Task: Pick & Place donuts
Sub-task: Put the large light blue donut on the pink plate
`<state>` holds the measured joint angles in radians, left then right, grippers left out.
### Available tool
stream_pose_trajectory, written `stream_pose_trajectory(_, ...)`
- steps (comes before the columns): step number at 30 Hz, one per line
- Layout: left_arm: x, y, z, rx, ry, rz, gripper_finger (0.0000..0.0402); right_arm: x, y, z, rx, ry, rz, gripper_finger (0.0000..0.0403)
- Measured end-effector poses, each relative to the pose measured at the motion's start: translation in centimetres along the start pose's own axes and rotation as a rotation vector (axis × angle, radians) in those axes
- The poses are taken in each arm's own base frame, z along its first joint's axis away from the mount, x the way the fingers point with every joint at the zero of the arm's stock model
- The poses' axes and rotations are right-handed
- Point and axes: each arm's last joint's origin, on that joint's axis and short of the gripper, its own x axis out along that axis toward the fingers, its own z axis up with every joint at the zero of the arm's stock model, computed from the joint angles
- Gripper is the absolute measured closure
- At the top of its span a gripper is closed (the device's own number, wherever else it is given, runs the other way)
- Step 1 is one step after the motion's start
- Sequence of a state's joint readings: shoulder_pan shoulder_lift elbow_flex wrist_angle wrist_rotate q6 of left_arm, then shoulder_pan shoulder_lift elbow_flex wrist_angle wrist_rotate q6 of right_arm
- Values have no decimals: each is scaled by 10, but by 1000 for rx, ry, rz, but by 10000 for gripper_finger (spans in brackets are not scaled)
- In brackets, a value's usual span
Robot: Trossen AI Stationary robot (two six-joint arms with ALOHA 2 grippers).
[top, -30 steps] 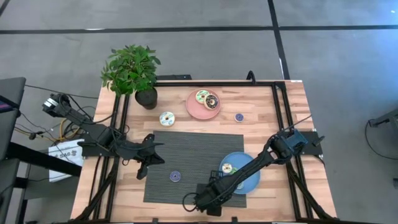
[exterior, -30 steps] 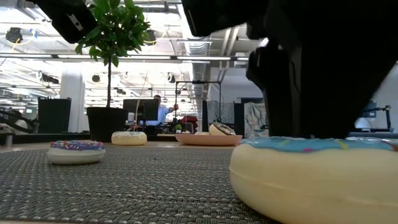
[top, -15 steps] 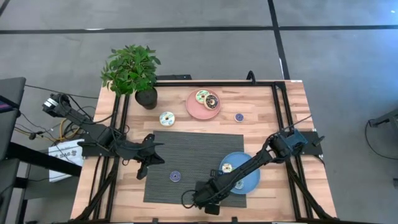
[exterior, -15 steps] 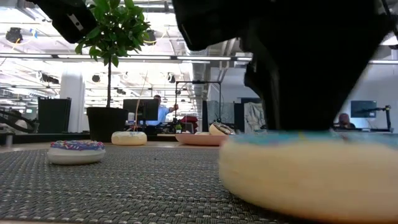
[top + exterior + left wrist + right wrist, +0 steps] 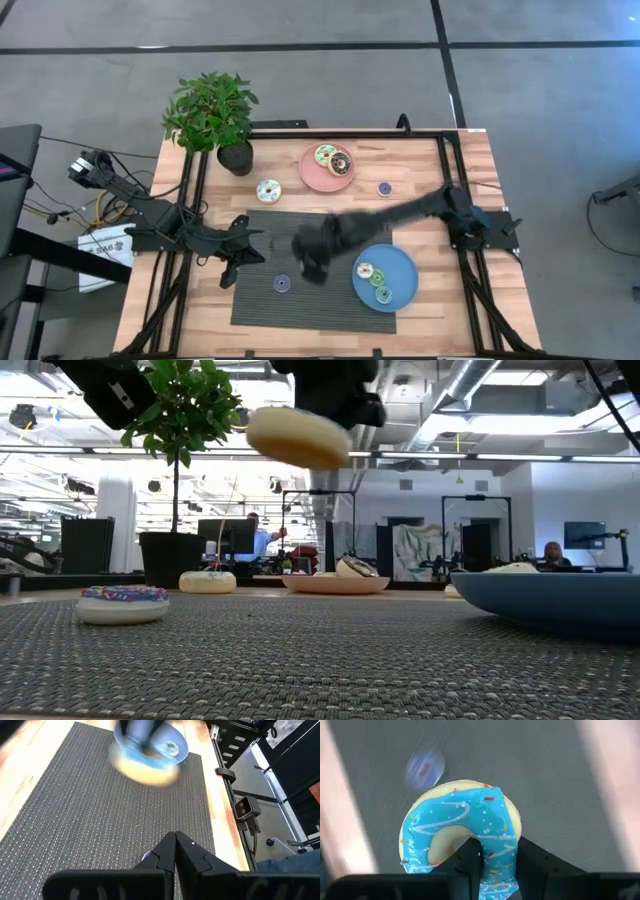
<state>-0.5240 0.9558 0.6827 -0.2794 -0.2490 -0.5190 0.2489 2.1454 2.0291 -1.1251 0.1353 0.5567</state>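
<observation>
You are holding a cyan-iced donut (image 5: pixel 460 835) in your right gripper (image 5: pixel 492 857), whose fingers (image 5: pixel 470 852) are pinched through the ring's hole and over its edge. In the high view that gripper (image 5: pixel 315 245) is a dark blur over the middle of the grey mat (image 5: pixel 300 295); in the low view the donut (image 5: pixel 297 437) is hanging in the air near the top centre, well clear of the mat (tilted a little).

Your left gripper (image 5: pixel 175 847) is sitting clenched with nothing in it, over the mat's left edge (image 5: pixel 243 255) in the high view.

A purple donut (image 5: pixel 282 284) is lying on the mat in the lower middle of the high view, just below the right gripper. The blue plate (image 5: pixel 403 268), lower right of centre, is carrying three small donuts (image 5: pixel 366 271) (image 5: pixel 383 294). The pink plate (image 5: pixel 312 175), upper centre, is carrying two more (image 5: pixel 326 154) (image 5: pixel 341 163). One pale donut (image 5: pixel 268 190) is lying on the bare wood left of the pink plate, beside the potted plant (image 5: pixel 212 115), and a small dark one (image 5: pixel 384 188) is lying to that plate's right.
</observation>
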Motion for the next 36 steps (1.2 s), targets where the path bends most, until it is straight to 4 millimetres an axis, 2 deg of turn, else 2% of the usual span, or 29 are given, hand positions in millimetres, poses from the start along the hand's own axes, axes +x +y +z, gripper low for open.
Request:
stream_pose_trajectory(4,0,1,0,24,-8,16,401,-14,-63,32,63,-81,-71,314)
stream_pose_trajectory(9,0,3,1,92,-30,62,401,-10,-134,61,73,-127,-124,314)
stream_pose_trajectory(14,1,14,5,29,-82,214,401,2,-196,79,73,-165,-212,314)
stream_pose_trajectory(16,1,19,6,-1,-97,274,401,14,-216,89,71,-202,-234,314)
stream_pose_trajectory(18,1,23,8,-29,-112,305,401,30,-236,82,63,-88,-262,314)
stream_pose_trajectory(20,2,27,9,-56,-119,330,401,48,-247,88,42,-98,-274,314)
stream_pose_trajectory(22,2,29,10,-68,-125,343,401,57,-257,82,22,-19,-276,314)
stream_pose_trajectory(24,2,32,11,-75,-129,356,401,65,-262,90,16,-76,-280,314)
stream_pose_trajectory(27,2,33,12,-93,-137,361,401,74,-267,90,-2,-49,-284,314)
stream_pose_trajectory(36,2,36,13,-128,-145,385,401,82,-267,92,-34,-59,-283,314)
